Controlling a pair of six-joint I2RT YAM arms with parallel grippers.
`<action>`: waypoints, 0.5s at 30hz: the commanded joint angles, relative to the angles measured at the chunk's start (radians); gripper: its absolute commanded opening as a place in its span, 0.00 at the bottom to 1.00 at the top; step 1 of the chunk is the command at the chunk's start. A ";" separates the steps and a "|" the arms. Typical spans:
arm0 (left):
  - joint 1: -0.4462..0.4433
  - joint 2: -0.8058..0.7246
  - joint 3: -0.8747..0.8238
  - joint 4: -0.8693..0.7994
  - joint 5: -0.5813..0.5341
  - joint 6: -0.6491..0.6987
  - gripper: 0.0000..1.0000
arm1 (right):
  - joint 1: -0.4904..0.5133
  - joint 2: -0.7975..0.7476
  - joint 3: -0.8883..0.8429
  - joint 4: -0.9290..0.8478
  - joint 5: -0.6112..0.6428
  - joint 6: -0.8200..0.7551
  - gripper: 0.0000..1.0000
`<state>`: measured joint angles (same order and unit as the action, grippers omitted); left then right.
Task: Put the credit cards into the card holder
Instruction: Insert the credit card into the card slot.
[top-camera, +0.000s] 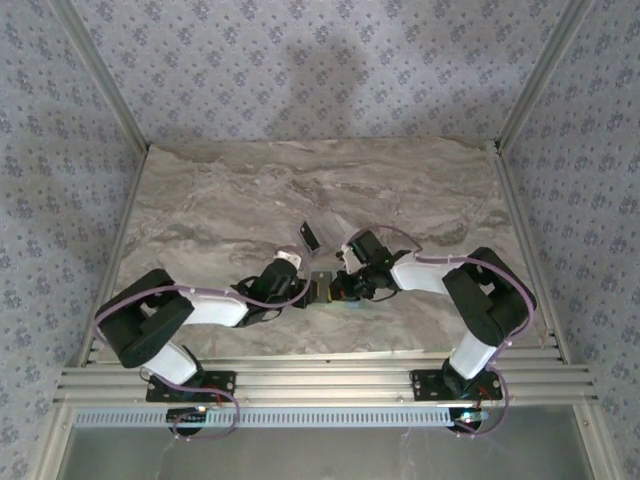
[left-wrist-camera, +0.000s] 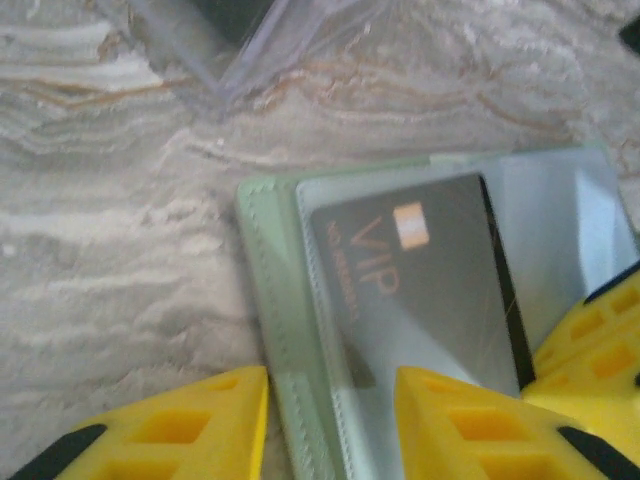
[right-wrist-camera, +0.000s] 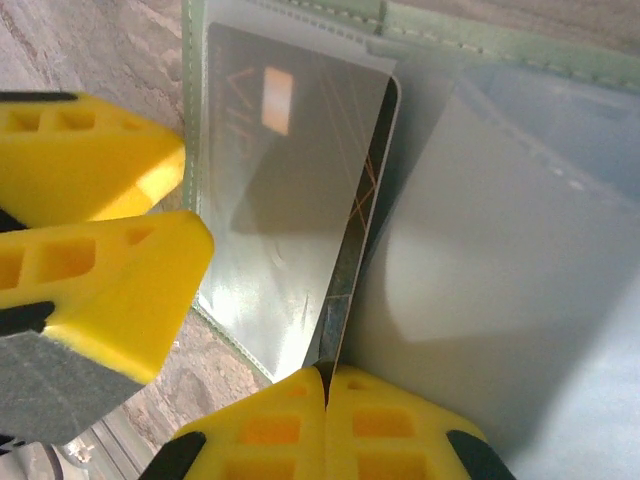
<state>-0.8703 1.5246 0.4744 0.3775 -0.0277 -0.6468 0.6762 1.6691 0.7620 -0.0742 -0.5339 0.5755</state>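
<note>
- Left jaws: part-way apart, not clamped on anything I can see. The yellow fingertips (left-wrist-camera: 215, 420) straddle the stitched border of the card holder (left-wrist-camera: 270, 300), one over bare desk, the other over the clear sleeve.
- Right jaws: squeezed tight, fingertips (right-wrist-camera: 270, 430) pressed together. The edge of the VIP card (right-wrist-camera: 290, 170) runs straight into their seam, so I reckon they're pinching it.
- VIP card: looks mostly tucked under the holder's clear pocket. The long edge on the right jaws' side sits lifted, not seated.
- Card holder: lying open and flat on the desk (top-camera: 250, 190), right between my two arms.
- Second card: dark one (top-camera: 309, 237), farther out on the desk, apart from the holder, sitting in a clear plastic case.
- Progress: my guess is one card nearly in and one left to fetch.
- Room: pretty cramped at the holder, with both sets of jaws nearly bumping. There's plenty of bare desk beyond and to either side. The metal rail (top-camera: 320, 380) is a fair way behind, so I'd have room to back out toward it.
</note>
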 joint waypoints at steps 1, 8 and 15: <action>0.004 -0.018 -0.027 -0.124 0.033 -0.021 0.29 | 0.016 0.012 -0.004 -0.042 0.028 -0.026 0.00; 0.008 0.001 -0.041 -0.098 0.044 -0.014 0.17 | 0.028 0.020 0.005 -0.046 0.033 -0.033 0.00; 0.002 0.076 -0.035 -0.045 0.069 -0.021 0.13 | 0.049 0.040 0.030 -0.045 0.023 -0.033 0.01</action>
<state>-0.8570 1.5280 0.4591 0.3786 -0.0265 -0.6594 0.7006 1.6775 0.7753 -0.0811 -0.5186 0.5671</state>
